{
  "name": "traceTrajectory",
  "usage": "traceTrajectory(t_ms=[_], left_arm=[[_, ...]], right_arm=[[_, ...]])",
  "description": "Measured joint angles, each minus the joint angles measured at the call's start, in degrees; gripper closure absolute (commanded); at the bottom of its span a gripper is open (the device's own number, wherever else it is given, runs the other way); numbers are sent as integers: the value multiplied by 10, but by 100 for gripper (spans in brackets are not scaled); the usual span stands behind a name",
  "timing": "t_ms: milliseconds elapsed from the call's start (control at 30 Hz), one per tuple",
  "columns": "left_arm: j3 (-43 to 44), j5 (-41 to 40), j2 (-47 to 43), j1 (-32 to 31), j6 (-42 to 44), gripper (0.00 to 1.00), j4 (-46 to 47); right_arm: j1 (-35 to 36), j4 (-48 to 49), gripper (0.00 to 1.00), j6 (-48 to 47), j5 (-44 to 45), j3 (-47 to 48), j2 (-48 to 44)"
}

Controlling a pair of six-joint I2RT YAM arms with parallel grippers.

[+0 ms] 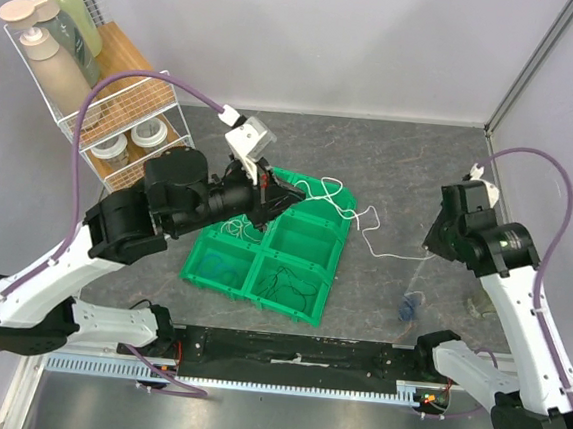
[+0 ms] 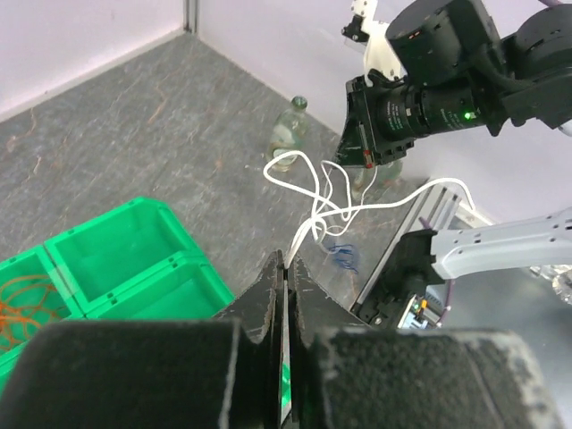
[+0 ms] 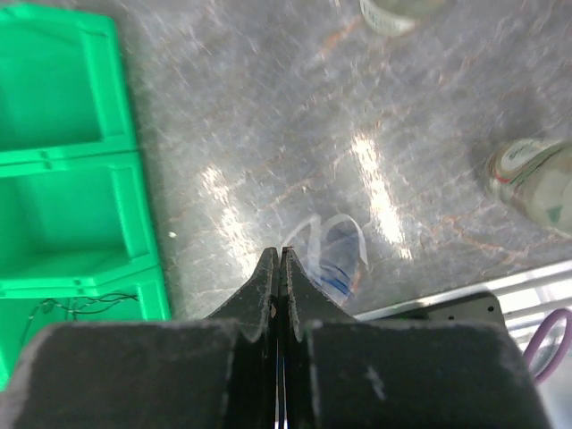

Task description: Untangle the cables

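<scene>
Both jaws clamped | left jaws: white cable [image 2: 442, 182] | right jaws: same cable

Grey worktop [image 1: 411, 165] boxed in by pale walls [image 1: 322, 37].
The stone-grey surface spreads beneath the left end effector [image 1: 290, 195] and the right end effector [image 1: 429, 245]; a metal corner post [image 1: 525, 65] joins the walls beyond the right one. A white wire rack [image 1: 124, 120] stands left of the left one. Light glints off the worktop just ahead of the right one.

Thin white cable [image 2: 344, 211] hangs in tangled loops.
</scene>
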Motion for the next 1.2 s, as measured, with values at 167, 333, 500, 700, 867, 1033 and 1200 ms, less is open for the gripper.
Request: traceTrajectory(t_ms=[167, 333, 500, 700, 867, 1033, 1200], left_arm=[[1, 15, -13, 0, -4, 98, 24], [1, 19, 3, 0, -11, 98, 31], [-1, 22, 56, 0, -44, 98, 19], [-19, 43, 71, 0, -71, 98, 16], [-19, 63, 73, 0, -77, 98, 23], [-18, 94, 106, 0, -77, 98, 42], [-18, 104, 165, 0, -69, 97, 54]], right_arm=[[0, 9, 100, -30, -5, 88, -14], [0, 56, 100, -23, -20, 74, -65], [-1, 72, 100, -19, -91, -76, -2], [13, 37, 100, -44, -109, 11, 68], [13, 87, 100, -34, -177, 136, 34], [13, 104, 100, 35, -283, 101, 46], [13, 122, 100, 77, -340, 102, 67]])
